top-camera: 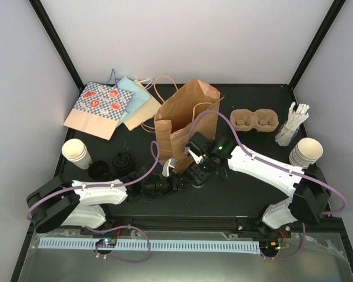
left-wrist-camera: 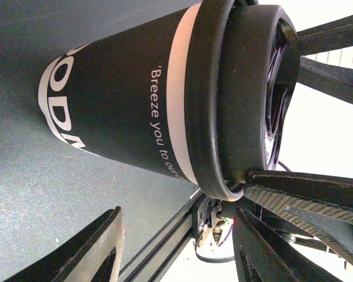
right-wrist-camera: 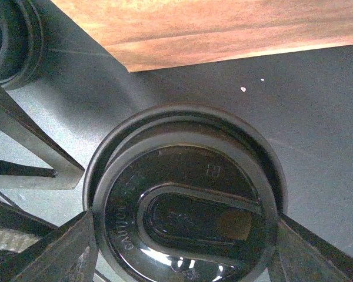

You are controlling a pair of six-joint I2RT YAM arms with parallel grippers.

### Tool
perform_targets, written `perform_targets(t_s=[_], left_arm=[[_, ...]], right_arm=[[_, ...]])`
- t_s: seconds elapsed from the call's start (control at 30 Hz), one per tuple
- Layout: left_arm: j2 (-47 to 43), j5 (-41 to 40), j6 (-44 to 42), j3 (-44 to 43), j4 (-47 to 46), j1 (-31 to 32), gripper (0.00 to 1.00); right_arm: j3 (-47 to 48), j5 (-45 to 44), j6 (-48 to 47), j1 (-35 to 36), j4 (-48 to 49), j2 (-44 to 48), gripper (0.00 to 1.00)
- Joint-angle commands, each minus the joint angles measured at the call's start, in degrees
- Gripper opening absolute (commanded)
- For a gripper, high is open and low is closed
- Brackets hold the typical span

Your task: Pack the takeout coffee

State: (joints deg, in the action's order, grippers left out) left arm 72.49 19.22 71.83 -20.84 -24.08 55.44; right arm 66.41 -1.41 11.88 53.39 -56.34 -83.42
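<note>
A black paper cup with white lettering stands on the table just in front of the brown bag, with a round black lid on top. My right gripper is above it, its fingers pressed on opposite sides of the lid's rim. My left gripper is open, its fingers spread just short of the cup's side without touching it. In the top view both grippers meet by the bag's base, the right one and the left one. The tan two-hollow carrier sits empty at the back right.
The brown paper bag stands open right behind the cup. Stacks of cream cups stand at the left and right. Spare black lids lie at the left. Patterned paper sleeves and white stirrers are at the back.
</note>
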Motion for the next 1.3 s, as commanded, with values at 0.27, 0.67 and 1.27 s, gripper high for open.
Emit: perform_targets(t_s=[0.27,0.67,1.27], left_arm=[[3.3,1.6,2.4,1.7,-11.0,-2.3,0.51],[7.4,0.2,7.0,1.7,-5.3,-3.1,0.51],[11.3,-6.0,9.3,2.3,6.3,-2.0,0.54]], right_arm=[[0.1,0.2,0.0,0.5,-0.4,0.5,0.72],[-1.1,0.9,0.5,0.7,-0.4,-0.3,0.72],[-4.7,-1.3,3.8,2.9,0.9,-1.9,0.71]])
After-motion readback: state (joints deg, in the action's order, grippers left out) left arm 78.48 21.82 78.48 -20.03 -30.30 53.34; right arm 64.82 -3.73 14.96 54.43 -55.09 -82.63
